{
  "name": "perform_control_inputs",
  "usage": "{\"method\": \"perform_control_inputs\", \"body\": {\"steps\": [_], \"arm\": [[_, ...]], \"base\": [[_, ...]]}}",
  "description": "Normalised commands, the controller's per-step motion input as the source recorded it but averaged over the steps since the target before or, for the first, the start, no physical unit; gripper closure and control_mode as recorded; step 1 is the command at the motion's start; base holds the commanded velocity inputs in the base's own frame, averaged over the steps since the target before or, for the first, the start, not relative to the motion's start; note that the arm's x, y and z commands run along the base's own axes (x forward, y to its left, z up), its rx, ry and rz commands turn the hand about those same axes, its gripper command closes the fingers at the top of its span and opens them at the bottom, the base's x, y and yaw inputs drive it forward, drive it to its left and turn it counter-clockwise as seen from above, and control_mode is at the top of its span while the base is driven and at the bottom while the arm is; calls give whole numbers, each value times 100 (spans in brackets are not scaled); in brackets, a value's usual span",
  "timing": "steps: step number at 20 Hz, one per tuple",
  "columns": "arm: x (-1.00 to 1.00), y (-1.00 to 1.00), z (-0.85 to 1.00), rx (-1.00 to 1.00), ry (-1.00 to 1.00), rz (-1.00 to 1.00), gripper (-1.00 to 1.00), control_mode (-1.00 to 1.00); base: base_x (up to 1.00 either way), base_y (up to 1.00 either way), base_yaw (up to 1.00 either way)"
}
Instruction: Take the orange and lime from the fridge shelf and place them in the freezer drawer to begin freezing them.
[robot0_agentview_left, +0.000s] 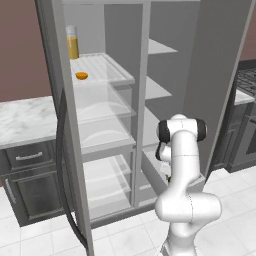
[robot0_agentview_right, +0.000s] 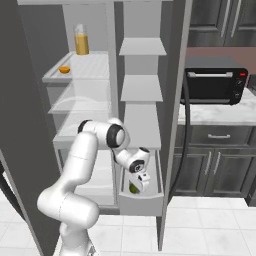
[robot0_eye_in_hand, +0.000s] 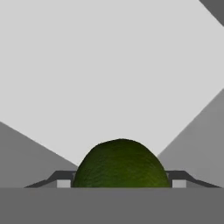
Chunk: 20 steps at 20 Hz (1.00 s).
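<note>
Down inside the pale grey boxy freezer drawer (robot0_agentview_right: 159, 186), two-finger gripper (robot0_agentview_right: 138, 187) clamps the small dark-green round lime (robot0_eye_in_hand: 120, 164); small bright-orange orange (robot0_agentview_left: 81, 75) sits on the ridged white fridge shelf (robot0_agentview_left: 111, 70).

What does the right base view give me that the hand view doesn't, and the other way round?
Right base view: the orange on the fridge shelf, a juice glass behind it, and the gripper lowered into the freezer drawer. Hand view: the fingertips flanking the lime above the pale drawer floor. Both show the lime at the gripper.
</note>
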Motion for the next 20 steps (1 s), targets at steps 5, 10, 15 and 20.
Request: {"method": "perform_control_inputs", "body": {"steps": [5, 10, 15, 20], "arm": [[0, 0, -41, 0, 4, 0, 100, -100], [-2, 0, -37, 0, 2, 0, 100, -100], [-23, 7, -21, 0, 0, 0, -100, -100], [-12, 0, -1, 0, 0, 0, -100, -100]], "base": [[0, 0, 0], [0, 0, 0], [0, 0, 0], [0, 0, 0]]}}
